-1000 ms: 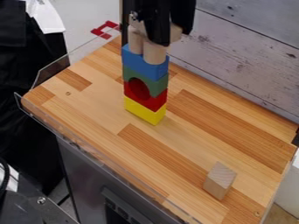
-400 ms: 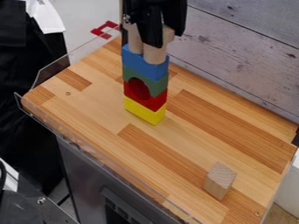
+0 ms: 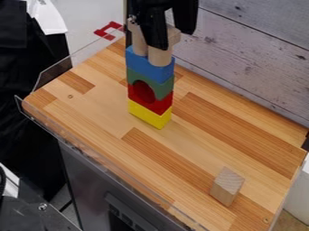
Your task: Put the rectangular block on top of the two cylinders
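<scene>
Clear-edged wooden tabletop (image 3: pixel 96 106) holds block tower (image 3: pixel 149 72), two cylinders (image 3: pixel 160 57) atop.

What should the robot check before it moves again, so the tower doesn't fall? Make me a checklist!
1. Yellow block flat on the tabletop: ok.
2. Red block, green block and blue block lined up above it: ok.
3. Left cylinder and right cylinder upright on blue: ok.
4. Rectangular block resting evenly on both cylinders: cannot tell.
5. Gripper no longer holding it: cannot tell.
6. Loose wooden block away from the tower: ok.
</scene>
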